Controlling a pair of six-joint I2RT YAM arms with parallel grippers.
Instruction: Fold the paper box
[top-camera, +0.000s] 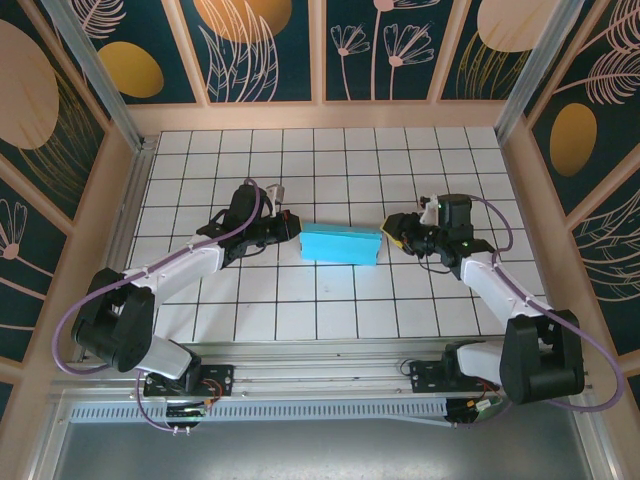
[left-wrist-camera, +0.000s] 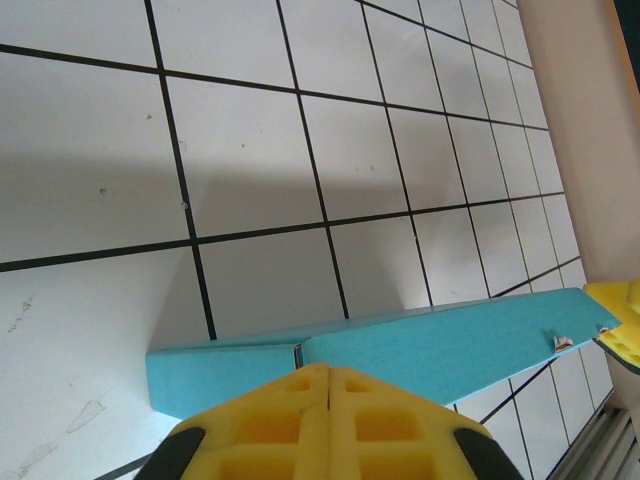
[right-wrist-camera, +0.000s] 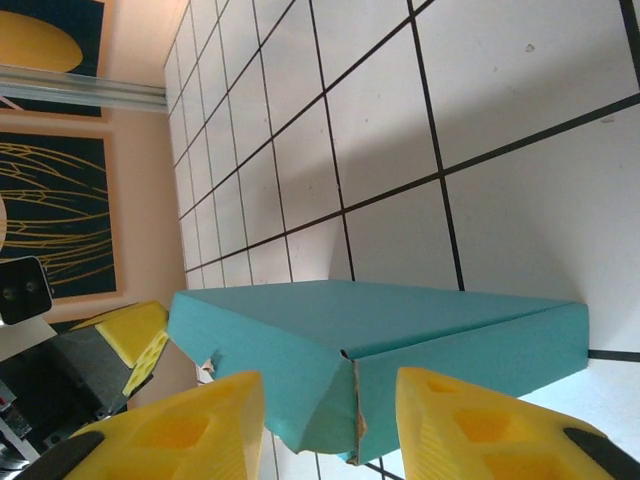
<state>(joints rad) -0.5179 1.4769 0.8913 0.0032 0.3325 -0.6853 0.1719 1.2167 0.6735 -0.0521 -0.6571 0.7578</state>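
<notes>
The paper box (top-camera: 340, 243) stands as a raised, long box on the tiled table, a turquoise rectangle about two tiles wide. My left gripper (top-camera: 293, 228) is at its left end, shut with nothing between its fingers. In the left wrist view the joined yellow tips (left-wrist-camera: 328, 372) sit right at a corner seam of the box (left-wrist-camera: 430, 345); whether they touch it I cannot tell. My right gripper (top-camera: 394, 232) is at the right end, open. In the right wrist view a slightly dented, frayed corner of the box (right-wrist-camera: 380, 330) lies in the gap of that gripper (right-wrist-camera: 330, 390), and neither pad touches the card.
White tiled floor (top-camera: 320, 160) stretches behind and in front of the box. Pink walls with dark panels enclose the back and both sides. A metal rail (top-camera: 330, 355) runs along the near edge by the arm bases.
</notes>
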